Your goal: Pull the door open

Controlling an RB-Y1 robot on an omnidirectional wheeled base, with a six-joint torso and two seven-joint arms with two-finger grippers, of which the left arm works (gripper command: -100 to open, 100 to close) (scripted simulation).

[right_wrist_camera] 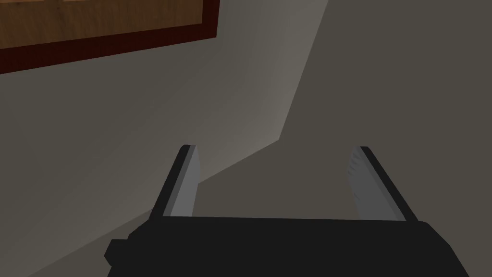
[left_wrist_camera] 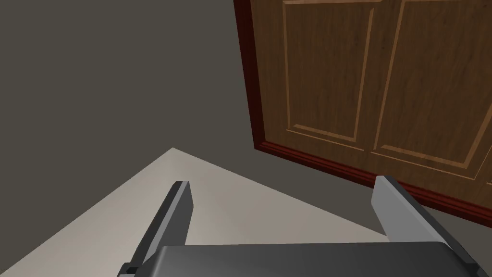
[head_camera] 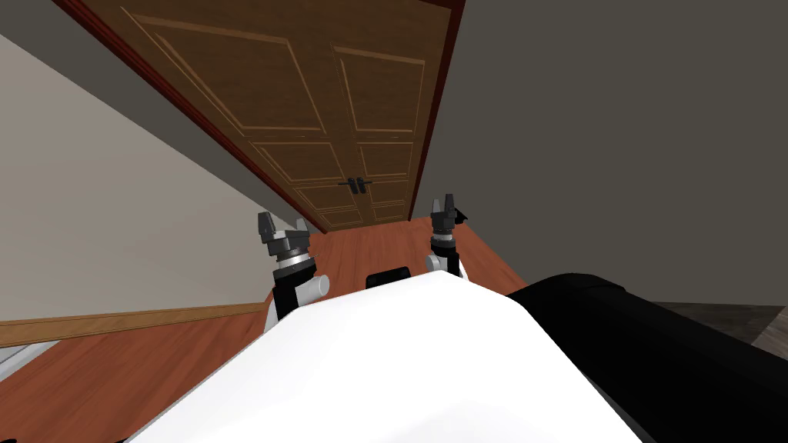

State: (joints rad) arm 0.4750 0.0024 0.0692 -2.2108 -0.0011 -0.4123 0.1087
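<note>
Left gripper (head_camera: 282,228) is raised out front, fingers spread wide, holding nothing. Ahead, at the corridor's end, stands the brown panelled double door (head_camera: 308,108), closed and well apart from both arms. Its dark handles (head_camera: 355,184) sit at the centre seam, and that's the place to grip. Expect a rigid, heavy leaf swinging on hinges. Right gripper (head_camera: 445,208) likewise gapes empty.

Both arms reach forward, side by side and well apart. The left forearm (head_camera: 291,291) is white below a dark wrist joint, and the left gripper (head_camera: 282,224) points ahead with its two grey fingers (left_wrist_camera: 175,211) spread wide. The right forearm (head_camera: 445,260) carries the right gripper (head_camera: 447,205) slightly further forward, its fingers (right_wrist_camera: 185,185) equally parted.
</note>
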